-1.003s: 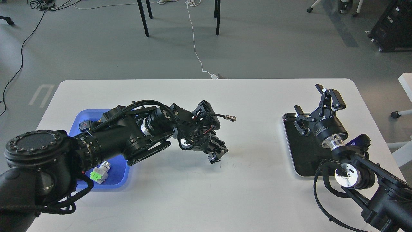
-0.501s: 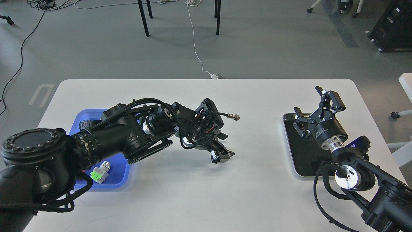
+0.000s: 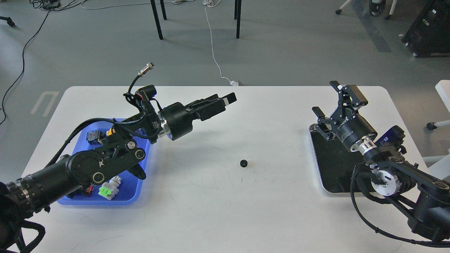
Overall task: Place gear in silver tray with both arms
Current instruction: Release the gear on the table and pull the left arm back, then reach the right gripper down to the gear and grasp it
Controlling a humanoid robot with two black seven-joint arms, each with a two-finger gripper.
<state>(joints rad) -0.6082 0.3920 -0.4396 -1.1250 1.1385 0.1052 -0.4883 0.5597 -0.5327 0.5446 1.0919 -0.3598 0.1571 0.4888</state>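
1. While the gear (image 3: 244, 163) lies alone mid-surface (image 3: 225, 211), the left pincer (image 3: 225, 99) hangs above, fingers wide open, gripping nothing.
2. Right pincer (image 3: 330, 102) spread wide, empty, over the silver tray's (image 3: 316, 175) far end.

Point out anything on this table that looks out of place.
The small black gear lies alone on the bare white table, mid-way between the blue tray and the silver tray, in neither. Neither gripper holds it. Nothing looks spilled or damaged.

black gear (image 3: 244, 163), white table (image 3: 225, 211), blue tray (image 3: 132, 196).
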